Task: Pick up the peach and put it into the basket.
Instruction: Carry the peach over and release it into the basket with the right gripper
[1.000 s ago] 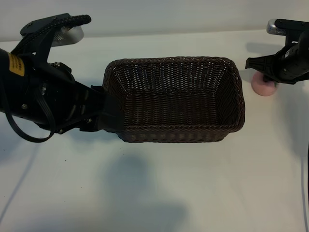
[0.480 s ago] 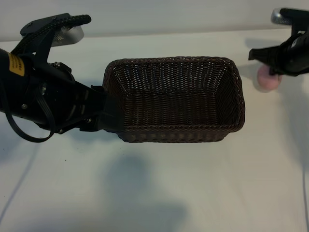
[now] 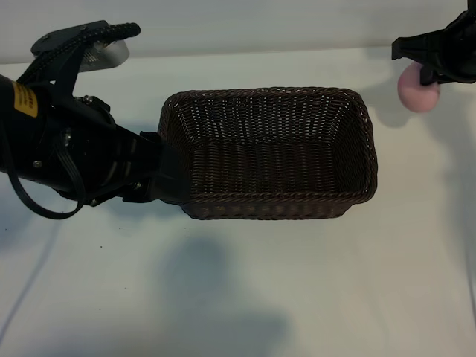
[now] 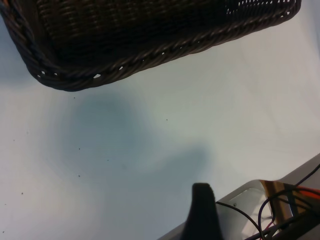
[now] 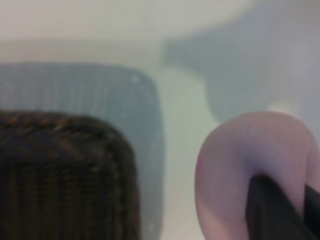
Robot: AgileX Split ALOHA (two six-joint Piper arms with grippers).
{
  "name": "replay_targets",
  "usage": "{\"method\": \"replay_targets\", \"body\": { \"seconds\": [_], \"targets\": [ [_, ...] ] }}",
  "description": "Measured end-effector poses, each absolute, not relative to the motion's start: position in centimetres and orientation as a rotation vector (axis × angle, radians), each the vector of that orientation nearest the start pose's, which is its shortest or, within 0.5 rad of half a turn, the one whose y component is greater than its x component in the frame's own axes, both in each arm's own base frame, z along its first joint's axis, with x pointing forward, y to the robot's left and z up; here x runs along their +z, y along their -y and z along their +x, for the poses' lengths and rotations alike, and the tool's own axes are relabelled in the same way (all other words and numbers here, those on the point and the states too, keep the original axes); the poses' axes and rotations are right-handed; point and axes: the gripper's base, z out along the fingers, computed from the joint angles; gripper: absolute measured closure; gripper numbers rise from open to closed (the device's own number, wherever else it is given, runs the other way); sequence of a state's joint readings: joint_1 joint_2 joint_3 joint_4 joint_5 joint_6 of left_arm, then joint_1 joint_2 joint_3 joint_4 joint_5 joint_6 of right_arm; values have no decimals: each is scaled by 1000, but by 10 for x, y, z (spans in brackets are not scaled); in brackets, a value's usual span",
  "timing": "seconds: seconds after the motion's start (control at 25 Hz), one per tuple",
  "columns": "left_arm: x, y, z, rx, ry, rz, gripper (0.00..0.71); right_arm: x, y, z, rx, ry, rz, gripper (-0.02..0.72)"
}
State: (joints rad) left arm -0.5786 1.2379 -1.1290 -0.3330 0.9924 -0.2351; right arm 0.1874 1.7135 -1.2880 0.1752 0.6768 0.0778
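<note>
- Pale pink, the peach (image 3: 418, 91) hangs clamped in the right gripper (image 3: 425, 74), off the white table (image 3: 297, 282), at the exterior view's upper right.
- It sits beyond the basket's right end, apart from the rim and not over the inside.
- In the right wrist view the peach (image 5: 250, 165) fills the near corner, a dark fingertip (image 5: 267, 207) pressed into its skin.
- The dark brown woven basket (image 3: 357, 149) rests mid-table with nothing inside.
- The left gripper (image 3: 160, 175) is at the basket's left end, its jaws spread wide; whether they touch the wicker cannot be told.
- The left wrist view shows the basket's (image 4: 150, 45) outer wall, one finger (image 4: 202, 212) apart from it.
</note>
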Motion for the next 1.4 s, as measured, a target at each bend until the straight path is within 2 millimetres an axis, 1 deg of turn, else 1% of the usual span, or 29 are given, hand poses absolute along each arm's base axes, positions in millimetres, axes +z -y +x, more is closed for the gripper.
{"method": "replay_targets", "body": {
  "seconds": [0.28,0.4,0.48,0.68,0.76,0.88,0.96,1.04,1.12,1.24,1.4],
  "targets": [
    [346,154,190,-711,-2655,321,172,277,-88,346,443,-2612,-95,658],
    [346,154,190,-711,-2655,321,172,280,-96,340,498,-2619,-156,658],
    [346,154,190,-711,-2655,321,172,280,-108,336,518,-2629,-211,658],
    [346,154,190,-711,-2655,321,172,280,-151,318,565,-2633,-387,658],
    [346,154,190,-711,-2655,321,172,280,-165,311,583,-2628,-444,658],
    [346,154,190,-711,-2655,321,172,280,-180,304,599,-2616,-505,658],
    [346,154,190,-711,-2655,321,172,279,-187,301,605,-2609,-526,658],
    [346,154,190,-711,-2655,321,172,271,-193,303,605,-2619,-539,658],
    [346,154,190,-711,-2655,321,172,260,-199,305,600,-2642,-555,658],
    [346,154,190,-711,-2655,321,172,236,-210,309,584,-2692,-592,658],
    [346,154,190,-711,-2655,321,172,212,-217,314,561,-2723,-633,658]
  ]
}}
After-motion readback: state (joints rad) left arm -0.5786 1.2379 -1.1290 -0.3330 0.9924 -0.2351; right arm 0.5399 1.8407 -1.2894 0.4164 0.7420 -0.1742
